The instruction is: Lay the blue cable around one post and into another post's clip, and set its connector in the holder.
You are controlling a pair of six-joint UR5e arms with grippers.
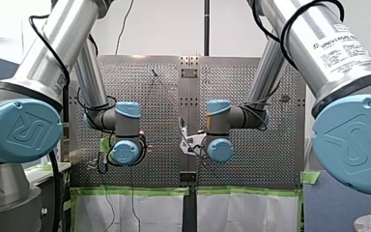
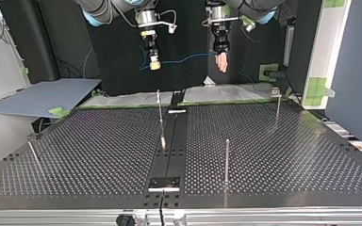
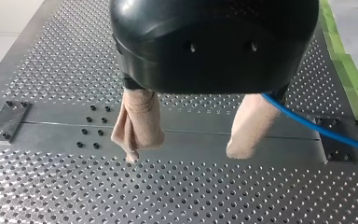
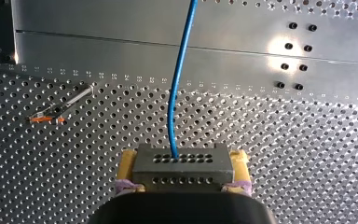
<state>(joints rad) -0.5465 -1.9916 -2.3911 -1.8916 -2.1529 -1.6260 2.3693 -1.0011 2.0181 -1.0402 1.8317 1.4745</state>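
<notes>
above the table (image 2: pixel 273 155), right gripper (image 2: pixel 154 64) on connector (image 4: pixel 182 171)

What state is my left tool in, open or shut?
Open. In the left wrist view the left tool has its beige pads apart, table showing between them; the blue cable passes beside one pad.

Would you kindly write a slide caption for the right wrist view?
Right gripper, yellow pads shut on the grey connector, blue cable leading ahead over the perforated table.
</notes>
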